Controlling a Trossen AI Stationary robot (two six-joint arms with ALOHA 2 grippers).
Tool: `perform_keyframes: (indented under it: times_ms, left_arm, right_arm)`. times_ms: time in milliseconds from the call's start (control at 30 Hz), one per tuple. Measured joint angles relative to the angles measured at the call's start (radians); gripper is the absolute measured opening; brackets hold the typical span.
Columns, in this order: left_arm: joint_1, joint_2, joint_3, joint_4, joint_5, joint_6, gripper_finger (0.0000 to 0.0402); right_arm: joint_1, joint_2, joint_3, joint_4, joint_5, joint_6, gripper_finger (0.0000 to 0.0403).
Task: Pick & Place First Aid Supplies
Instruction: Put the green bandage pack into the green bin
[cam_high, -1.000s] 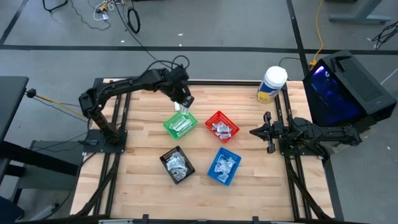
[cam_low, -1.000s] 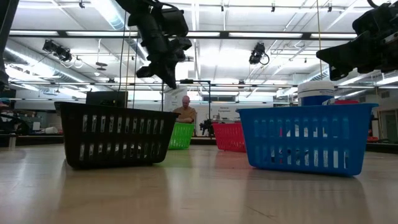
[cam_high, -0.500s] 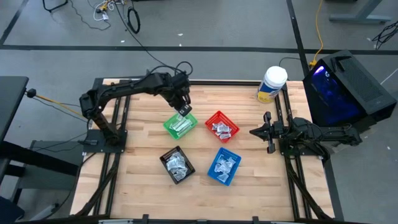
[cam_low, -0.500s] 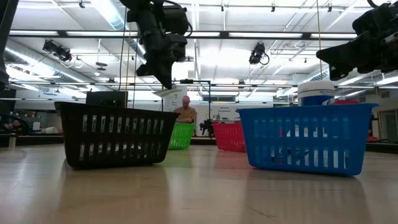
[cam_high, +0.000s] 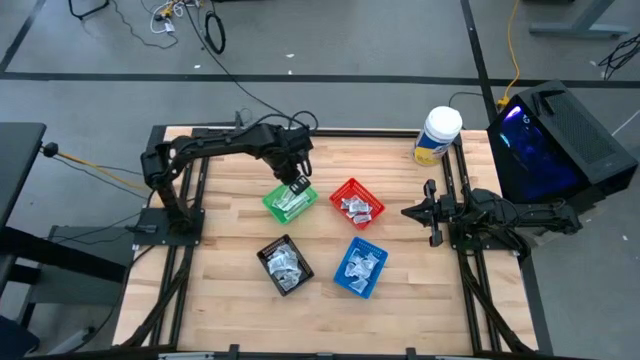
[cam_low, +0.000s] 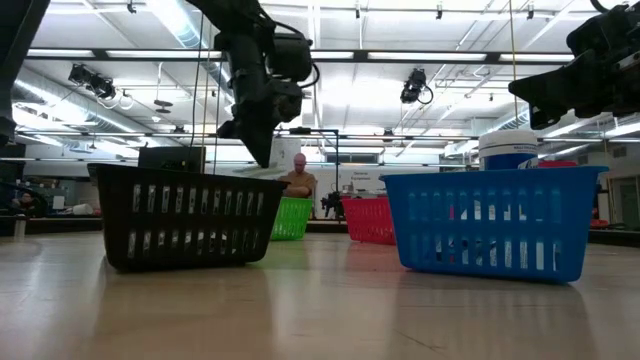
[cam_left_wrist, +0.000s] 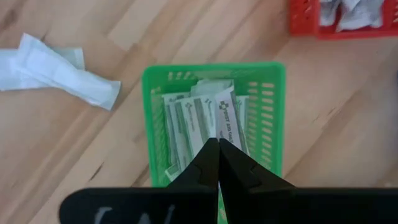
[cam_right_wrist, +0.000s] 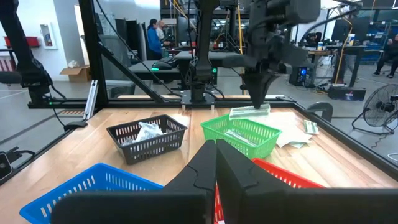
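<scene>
Left gripper (cam_high: 297, 186) has descended over the green slatted plastic basket (cam_high: 276, 203), jaws clamped on a narrow white wrapped strip (cam_left_wrist: 227, 118). Releasing off-centre risks it catching the rim and falling outside.

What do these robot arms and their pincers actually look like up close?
Both arms are dark, nearly black, built of jointed segments with black cables looped alongside. Each ends in two slim, tapered black fingers: the left gripper and the right gripper look alike, plain and matte.
</scene>
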Motion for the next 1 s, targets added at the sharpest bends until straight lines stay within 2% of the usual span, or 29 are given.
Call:
perform_keyframes:
  times_ms: [467, 733, 1000]
  left_arm:
    - [-0.026, 0.095, 0.0, -0.045, 0.0, 0.015, 0.0003]
    - [-0.031, 0.097, 0.0, -0.046, -0.004, 0.011, 0.0003]
    - [-0.042, 0.097, 0.0, -0.046, -0.01, 0.008, 0.0046]
  right_arm:
    - [0.0, 0.0, 0.0, 0.0, 0.0, 0.0, 0.0013]
    - [0.0, 0.0, 0.0, 0.0, 0.0, 0.0, 0.0013]
    - [0.0, 0.0, 0.0, 0.0, 0.0, 0.0, 0.0013]
